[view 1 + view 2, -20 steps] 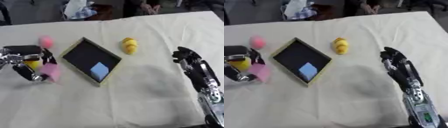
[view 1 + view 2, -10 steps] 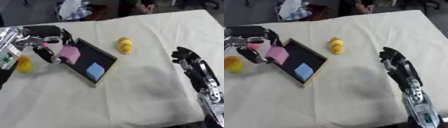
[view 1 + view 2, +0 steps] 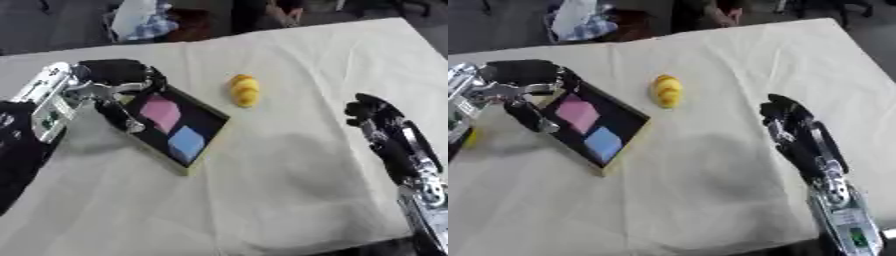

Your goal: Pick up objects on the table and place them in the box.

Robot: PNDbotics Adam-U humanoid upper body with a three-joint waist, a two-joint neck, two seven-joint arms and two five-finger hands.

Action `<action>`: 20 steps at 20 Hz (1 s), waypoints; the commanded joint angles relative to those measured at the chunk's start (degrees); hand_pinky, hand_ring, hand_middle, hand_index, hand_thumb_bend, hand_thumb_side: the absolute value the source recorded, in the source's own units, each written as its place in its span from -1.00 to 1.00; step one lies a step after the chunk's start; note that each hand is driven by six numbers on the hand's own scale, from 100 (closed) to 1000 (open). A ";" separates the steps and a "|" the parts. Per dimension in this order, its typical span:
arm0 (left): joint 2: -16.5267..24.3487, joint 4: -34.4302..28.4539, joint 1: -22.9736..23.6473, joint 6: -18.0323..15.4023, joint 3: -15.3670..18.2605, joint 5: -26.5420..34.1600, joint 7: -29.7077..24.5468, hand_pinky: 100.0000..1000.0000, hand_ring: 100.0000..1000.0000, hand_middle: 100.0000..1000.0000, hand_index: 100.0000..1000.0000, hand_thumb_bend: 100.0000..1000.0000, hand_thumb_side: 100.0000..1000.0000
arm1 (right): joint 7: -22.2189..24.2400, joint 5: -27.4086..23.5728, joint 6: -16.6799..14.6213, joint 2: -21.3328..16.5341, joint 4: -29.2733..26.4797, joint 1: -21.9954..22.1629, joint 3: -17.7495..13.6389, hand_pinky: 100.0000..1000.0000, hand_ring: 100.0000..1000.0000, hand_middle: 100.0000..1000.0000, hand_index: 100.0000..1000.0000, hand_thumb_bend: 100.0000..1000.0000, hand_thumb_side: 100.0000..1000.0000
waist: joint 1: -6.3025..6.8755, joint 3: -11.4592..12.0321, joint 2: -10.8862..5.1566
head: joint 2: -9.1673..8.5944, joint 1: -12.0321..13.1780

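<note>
Pink block (image 3: 160,110) is held over box (image 3: 208,131) near blue block (image 3: 186,141); left hand (image 3: 118,80) at box's far-left edge, fingers curled, holding the pink block. Next, I'd guess: yellow object (image 3: 244,90). Right hand (image 3: 374,118) idle, relaxed.

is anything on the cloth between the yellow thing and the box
Nothing visible. The yellow object lies on bare tablecloth just right of the box, with only cloth between them. The left robot hand is at the box's far-left side, the right robot hand well to the right.
</note>
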 commanded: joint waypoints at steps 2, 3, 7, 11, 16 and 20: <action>-0.34 0.25 -0.75 -0.73 0.06 -0.65 0.18 0.44 0.20 0.19 0.38 -0.67 -0.92 | 0.18 -0.41 -0.10 -0.34 -0.83 -0.75 -0.02 0.54 0.57 0.39 0.67 -1.00 -0.14 | -0.75 -0.24 -0.43 | 0.28 0.31; -0.42 0.35 -0.72 -0.85 0.04 -0.71 0.17 0.44 0.20 0.19 0.38 -0.67 -0.92 | 0.18 -0.42 -0.10 -0.33 -0.83 -0.76 -0.02 0.54 0.57 0.39 0.67 -1.00 -0.14 | -0.76 -0.25 -0.42 | 0.28 0.32; -0.85 0.75 -0.45 -1.61 -0.64 -0.73 -1.19 0.46 0.23 0.22 0.41 -0.66 -0.91 | 0.22 -0.42 -0.07 -0.27 -0.81 -0.75 -0.01 0.54 0.57 0.39 0.67 -1.00 -0.13 | -0.67 -0.44 -0.38 | 0.28 0.38; -0.91 1.29 -0.03 -2.27 -1.08 -0.67 -4.10 0.48 0.27 0.26 0.44 -0.61 -0.90 | 0.17 -0.38 -0.05 -0.25 -0.76 -0.67 -0.07 0.54 0.57 0.39 0.67 -1.00 -0.13 | -0.57 -0.49 -0.43 | 0.28 0.31; -0.52 1.45 0.30 -2.69 -1.22 -0.25 -6.96 0.51 0.37 0.40 0.56 -0.39 -0.88 | 0.12 -0.35 -0.05 -0.26 -0.74 -0.58 -0.14 0.54 0.57 0.39 0.67 -1.00 -0.13 | -0.47 -0.39 -0.55 | 0.28 0.12; 0.18 0.71 0.32 -2.77 -1.14 0.44 -8.01 0.52 0.44 0.49 0.64 -0.25 -0.67 | 0.10 -0.35 -0.06 -0.23 -0.73 -0.55 -0.18 0.54 0.57 0.39 0.67 -1.00 -0.13 | -0.48 -0.23 -0.63 | 0.28 0.01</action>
